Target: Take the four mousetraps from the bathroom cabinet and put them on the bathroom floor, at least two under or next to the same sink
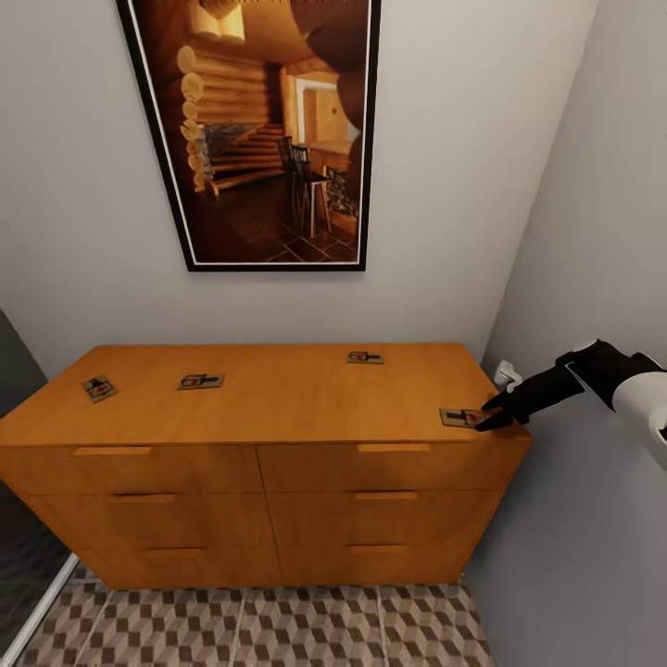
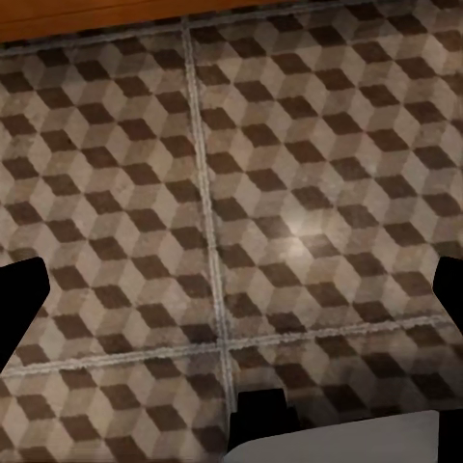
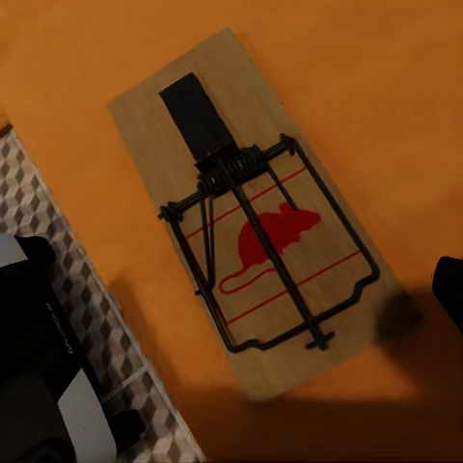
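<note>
The right gripper [image 1: 489, 414] hangs with its jaws apart over the mousetrap at the cabinet's right front corner [image 1: 460, 418], its black fingertips spread on either side and just above the board, while the left gripper's [image 2: 231, 299] jaws are also spread wide over the bathroom floor [image 2: 318, 145]. 3 more mousetraps lie flat on the cabinet [image 1: 278, 394] top: far left [image 1: 98, 388], left of centre [image 1: 201, 381], and right of centre near the wall [image 1: 365, 357]. A framed picture [image 1: 259, 130] hangs on the wall above the cabinet.

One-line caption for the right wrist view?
Right gripper open above a mousetrap lying flat on the cabinet top near its edge, tiled floor visible beyond.
</note>
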Controlling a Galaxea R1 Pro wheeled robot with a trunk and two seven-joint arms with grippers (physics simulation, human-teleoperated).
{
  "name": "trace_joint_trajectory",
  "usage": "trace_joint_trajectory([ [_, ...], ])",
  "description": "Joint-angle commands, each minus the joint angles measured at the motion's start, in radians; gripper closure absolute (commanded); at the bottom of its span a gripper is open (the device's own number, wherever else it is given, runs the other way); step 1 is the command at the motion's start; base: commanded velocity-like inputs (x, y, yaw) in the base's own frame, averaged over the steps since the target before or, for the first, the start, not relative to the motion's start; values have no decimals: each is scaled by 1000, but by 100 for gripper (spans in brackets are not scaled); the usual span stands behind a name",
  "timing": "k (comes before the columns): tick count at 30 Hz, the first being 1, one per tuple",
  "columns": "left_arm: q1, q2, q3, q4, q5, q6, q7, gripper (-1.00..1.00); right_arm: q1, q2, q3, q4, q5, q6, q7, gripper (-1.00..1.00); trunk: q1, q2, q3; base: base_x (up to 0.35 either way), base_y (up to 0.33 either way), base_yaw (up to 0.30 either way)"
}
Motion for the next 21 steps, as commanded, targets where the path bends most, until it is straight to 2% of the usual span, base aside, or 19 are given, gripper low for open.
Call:
trace_joint_trajectory([
  [1,-2,0,-4,4,2,-7,-2,-100,0,-1,12,-1,10,10,4,-100,0,-1,-1,-32,0,0],
  [21,-2,0,-5,4,2,-7,-1,-100,0,-2,12,-1,10,10,-12,-100,0,-1,-1,-4,0,0],
])
